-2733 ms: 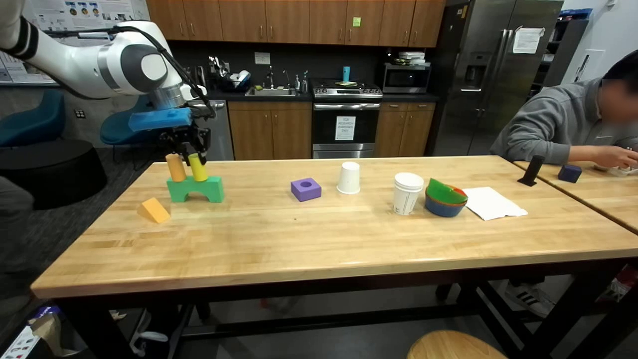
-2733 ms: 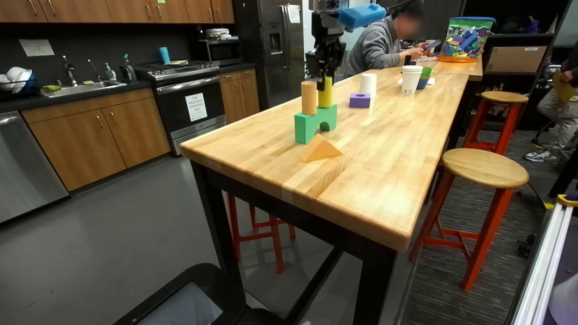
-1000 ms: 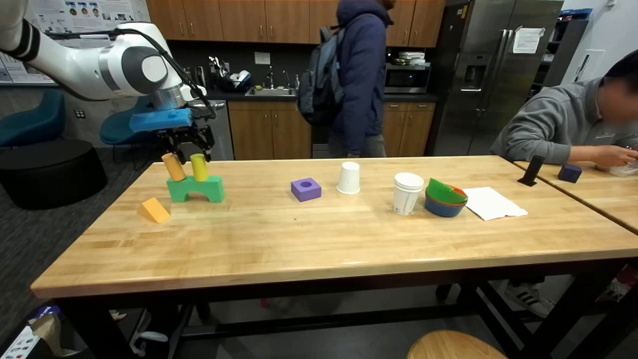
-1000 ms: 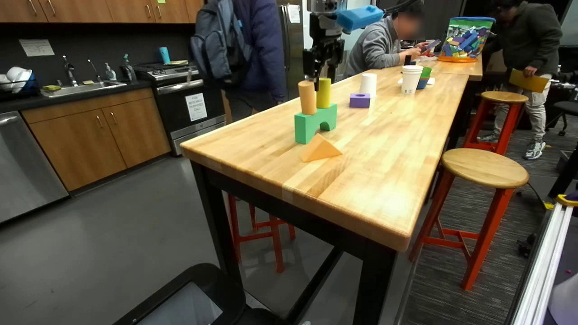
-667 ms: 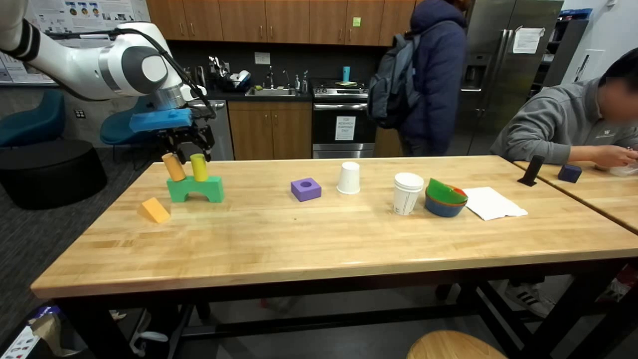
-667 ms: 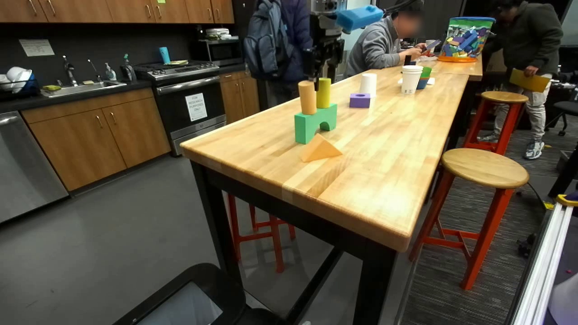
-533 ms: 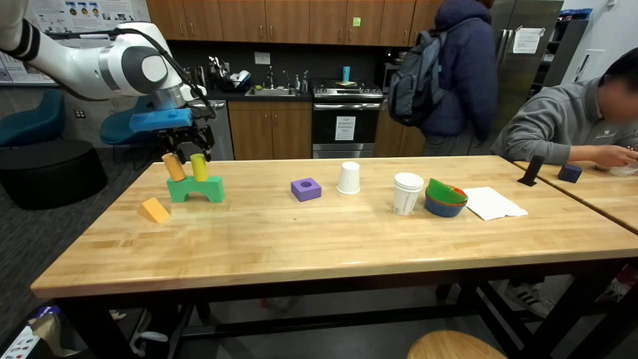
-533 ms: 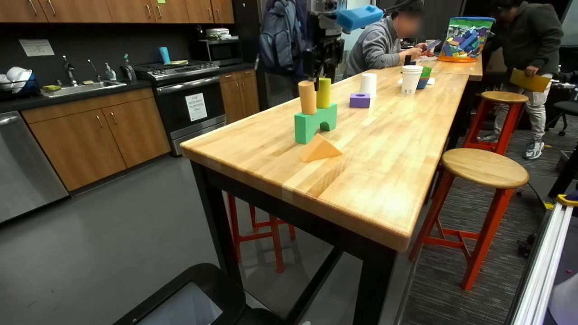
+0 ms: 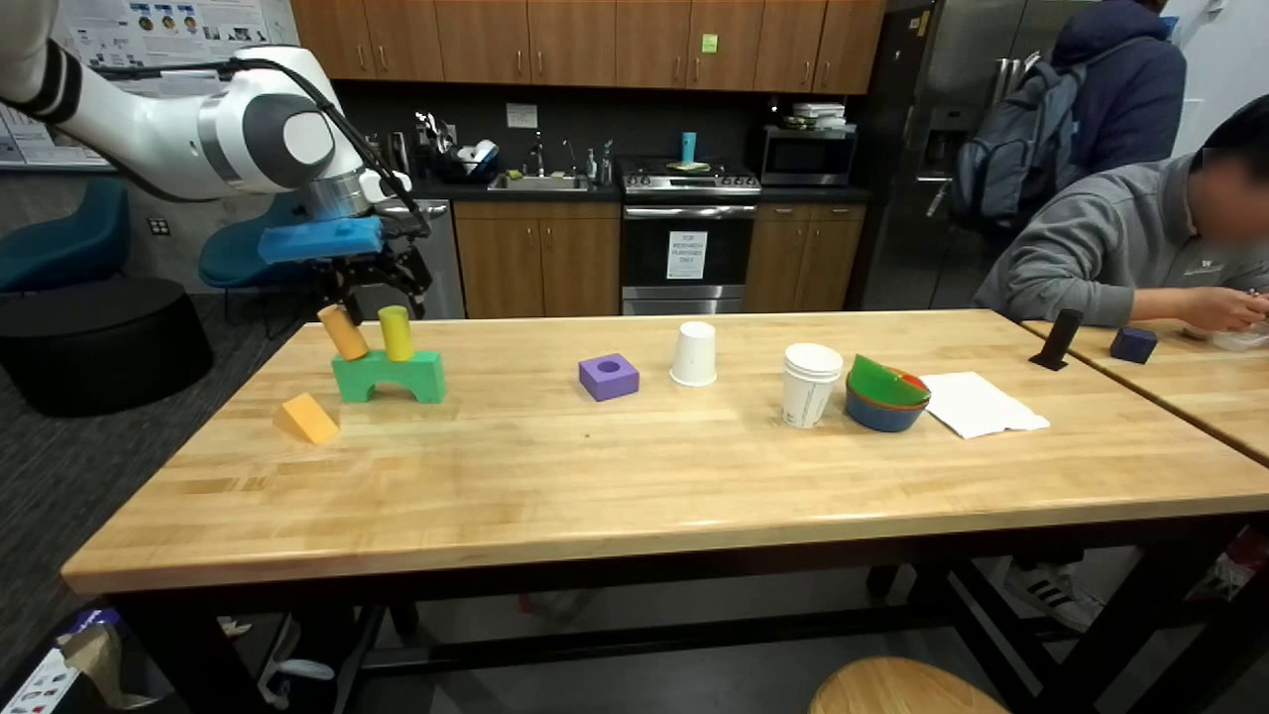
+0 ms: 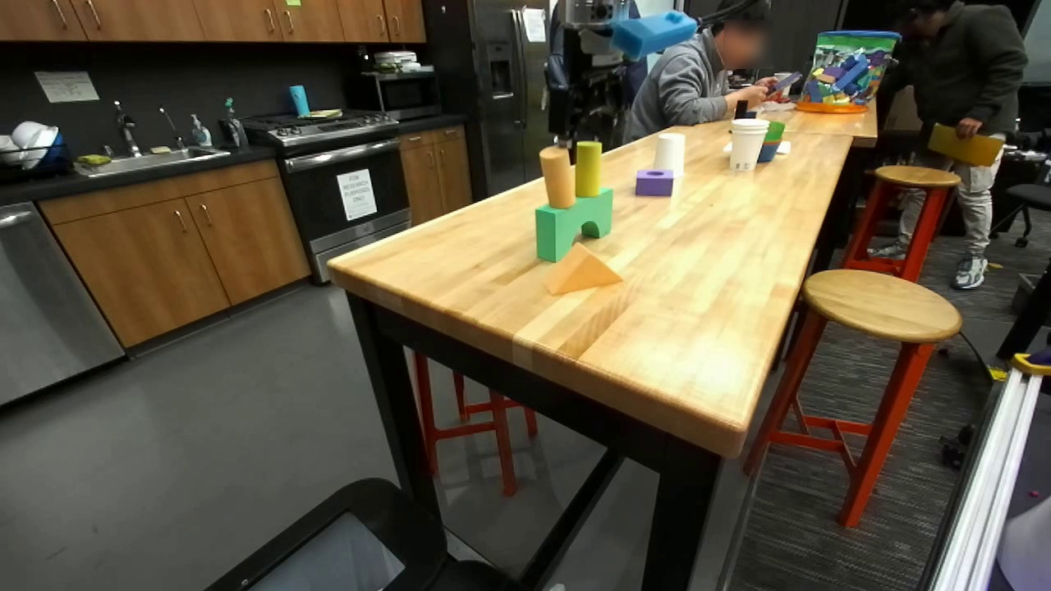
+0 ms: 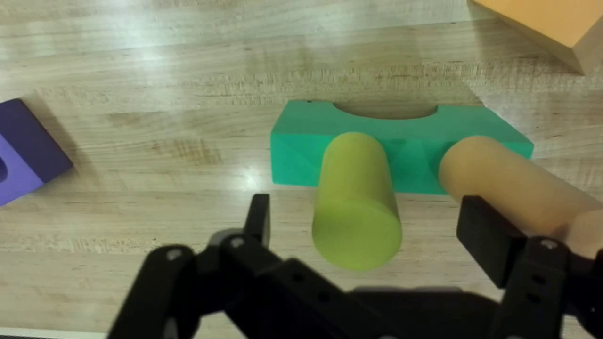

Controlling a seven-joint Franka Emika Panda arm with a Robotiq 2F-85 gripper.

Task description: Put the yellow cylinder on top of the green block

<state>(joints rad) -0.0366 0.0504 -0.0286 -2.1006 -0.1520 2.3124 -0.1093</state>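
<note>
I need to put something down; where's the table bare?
Bare wood: between the green block and purple block, and between the orange wedge and stacked cups. Crowded: the green block, bearing the yellow cylinder and tilted orange cylinder, open tool above.

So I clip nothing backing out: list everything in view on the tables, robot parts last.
yellow cylinder: 1, yellow, upright on green block
green block: 1, green, main table
tan cylinder: 1, tan, tilted on green block
wedge: 1, orange, beside green block
holed block: 1, purple, main table
upturned cup: 1, white, main table
bowls: 3 visible, blue, orange, green, nested, main table
cup stack: 1, white, beside bowls
paper: 1, white, beside bowls
post: 1, black, main table
small block: 1, navy, second table
tub: 1, clear, second table
small items: unclear, at seated person's hands
gripper: 1, black, open, above green block
arm: 1, white, above gripper
</note>
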